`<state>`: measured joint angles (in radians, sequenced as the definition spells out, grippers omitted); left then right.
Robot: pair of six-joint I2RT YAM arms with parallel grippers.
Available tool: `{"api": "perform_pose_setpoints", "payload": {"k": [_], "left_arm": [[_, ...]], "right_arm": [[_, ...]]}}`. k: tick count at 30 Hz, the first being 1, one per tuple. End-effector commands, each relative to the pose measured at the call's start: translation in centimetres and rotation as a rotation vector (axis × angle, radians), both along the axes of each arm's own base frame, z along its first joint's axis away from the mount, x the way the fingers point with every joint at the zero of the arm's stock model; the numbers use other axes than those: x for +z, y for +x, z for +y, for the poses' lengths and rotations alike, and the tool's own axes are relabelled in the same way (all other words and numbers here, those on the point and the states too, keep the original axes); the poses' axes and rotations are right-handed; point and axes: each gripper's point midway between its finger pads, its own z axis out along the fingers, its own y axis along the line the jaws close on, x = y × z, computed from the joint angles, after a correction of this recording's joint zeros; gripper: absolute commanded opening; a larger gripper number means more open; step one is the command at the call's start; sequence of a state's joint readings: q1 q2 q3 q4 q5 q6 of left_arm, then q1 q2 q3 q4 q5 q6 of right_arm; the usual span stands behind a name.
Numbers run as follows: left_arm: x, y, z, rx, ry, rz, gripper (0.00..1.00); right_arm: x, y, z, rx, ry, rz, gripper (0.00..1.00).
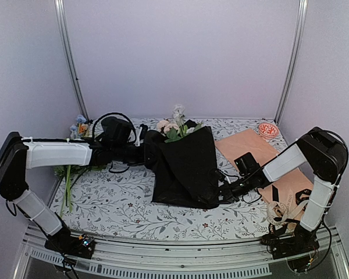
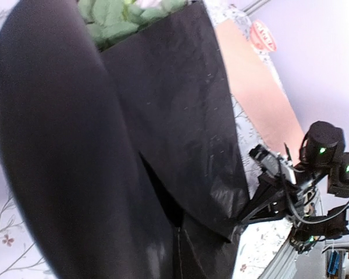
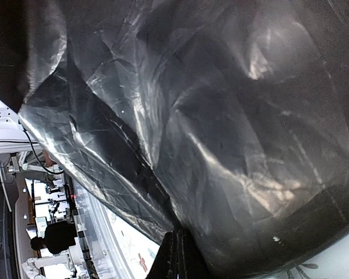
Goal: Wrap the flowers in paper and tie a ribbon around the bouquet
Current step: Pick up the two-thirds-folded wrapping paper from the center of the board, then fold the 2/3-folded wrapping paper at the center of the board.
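The black paper (image 1: 186, 165) lies folded over the flowers (image 1: 171, 129), whose pale blooms and green leaves stick out at its far end. My left gripper (image 1: 148, 152) is at the sheet's left edge. In the left wrist view its dark fingers (image 2: 189, 258) are pressed together where the paper's (image 2: 75, 145) fold meets them. My right gripper (image 1: 220, 193) is shut on the near right corner; crinkled glossy paper (image 3: 221, 128) runs into its closed tips (image 3: 177, 247). The cream ribbon (image 1: 282, 210) lies in loops by the right arm's base.
A peach sheet (image 1: 250, 145) lies to the right of the paper, with a round red-and-white object (image 1: 268, 129) behind it and a dark strap (image 1: 302, 195) on it. A leftover bunch (image 1: 77, 127) with long green stems (image 1: 67, 186) lies at the far left.
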<state>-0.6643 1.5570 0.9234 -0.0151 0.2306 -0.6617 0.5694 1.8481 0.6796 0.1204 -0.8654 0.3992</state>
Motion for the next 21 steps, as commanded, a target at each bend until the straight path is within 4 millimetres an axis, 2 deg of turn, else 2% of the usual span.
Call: {"api": "perform_pose_setpoints", "payload": {"k": [1,4,7,12,14,15,21], "left_arm": [[0.8,0.4,-2.6,-0.058,0.038,-0.009,0.0],[3.3,1.6,-5.1,-0.098,-0.002,-0.046,0.0],[4.8,2.3,-7.6,-0.139,-0.032,-0.069,0.0],[5.3,3.2,-12.1,-0.214,-0.08,-0.07,0.0],[5.1,3.6,-13.7,-0.24,-0.096,-0.063,0.0],[3.6,3.7,-14.6,-0.256,-0.085,-0.038,0.0],[-0.2,4.9,-17.6,-0.286,-0.061,0.017,0.0]], "right_arm": [[-6.4,-2.4,-4.5,-0.058,-0.307,0.1,0.0],[-6.5,-2.3,-4.5,-0.055,-0.317,0.097,0.01],[-6.5,-2.2,-4.6,-0.057,-0.33,0.09,0.0],[-6.4,-2.0,-4.3,-0.05,-0.33,0.087,0.0],[-6.4,-2.1,-4.2,-0.046,-0.329,0.088,0.0],[-6.4,-2.1,-4.3,-0.045,-0.33,0.089,0.0],[-6.4,-2.2,-4.1,-0.035,-0.334,0.082,0.0]]}}
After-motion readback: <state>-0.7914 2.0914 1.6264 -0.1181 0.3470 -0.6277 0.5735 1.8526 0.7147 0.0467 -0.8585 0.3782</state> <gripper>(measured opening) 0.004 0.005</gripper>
